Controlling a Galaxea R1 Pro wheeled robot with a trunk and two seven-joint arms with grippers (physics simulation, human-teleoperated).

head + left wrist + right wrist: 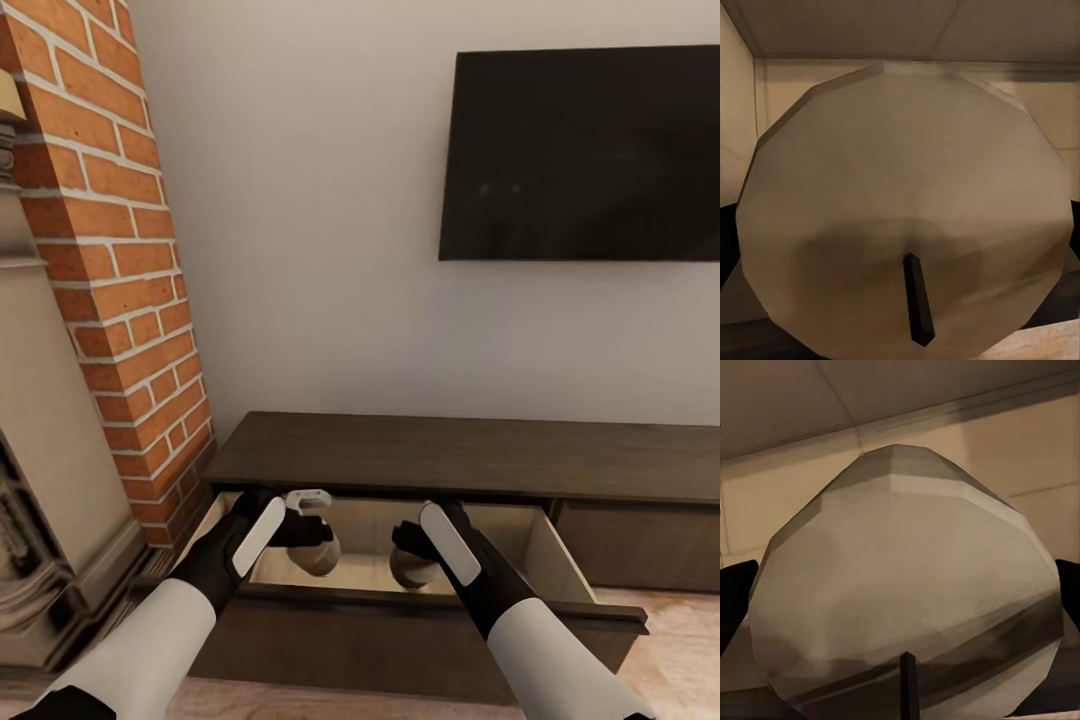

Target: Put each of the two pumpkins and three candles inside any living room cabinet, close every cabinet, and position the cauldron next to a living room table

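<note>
While no writing reads anywhere, each tool around a candle: left tool (322, 527), right tool (408, 553), above the cabinet (450, 455) drawer.

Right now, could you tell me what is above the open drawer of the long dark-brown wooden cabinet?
Both grippers, left and right, each holding a stubby tan candle above the drawer. The arms hide parts of its floor.

Two tan candles (322, 553) (412, 570) above the cabinet's (450, 455) open drawer.
</note>
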